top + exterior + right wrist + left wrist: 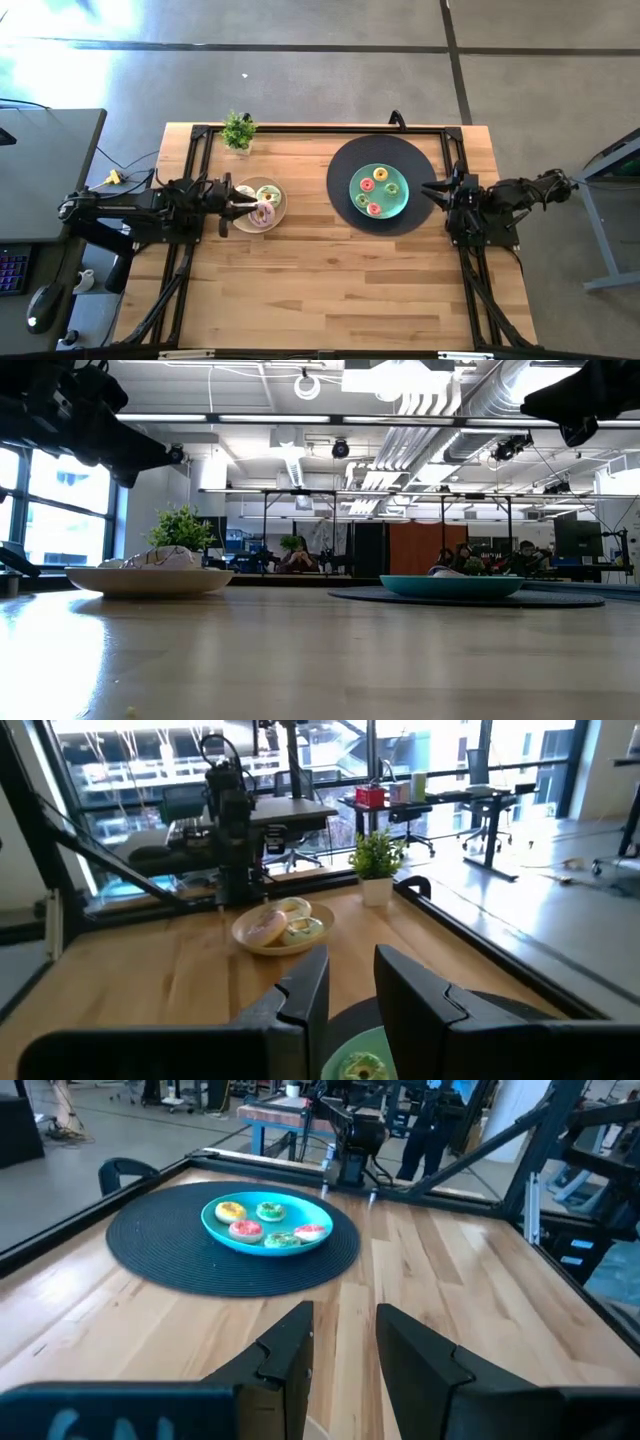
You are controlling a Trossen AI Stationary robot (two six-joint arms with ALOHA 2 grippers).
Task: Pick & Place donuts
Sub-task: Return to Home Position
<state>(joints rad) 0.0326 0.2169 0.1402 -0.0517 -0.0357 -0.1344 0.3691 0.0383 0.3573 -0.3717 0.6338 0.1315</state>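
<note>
Sitting on the teal plate [398, 203] are five small donuts [381, 174], the plate on one dark round mat [345, 155]; three larger iced donuts [266, 928] fill the beige plate [283, 203]. Both empty and slightly parted, the left pincer [345, 1312] hangs by the beige plate, the right pincer [350, 955] at the mat's edge. Wooden tabletop [320, 280], one potted plant [238, 130]; a workshop beyond.

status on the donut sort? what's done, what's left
Done: five small donuts lie on the teal plate, three larger iced donuts on the beige plate. In hand: nothing. The left gripper, by the beige plate, and the right gripper, at the dark mat's edge, are both open and empty. Left: no loose donut shows on the table, so likely only homing remains.
</note>
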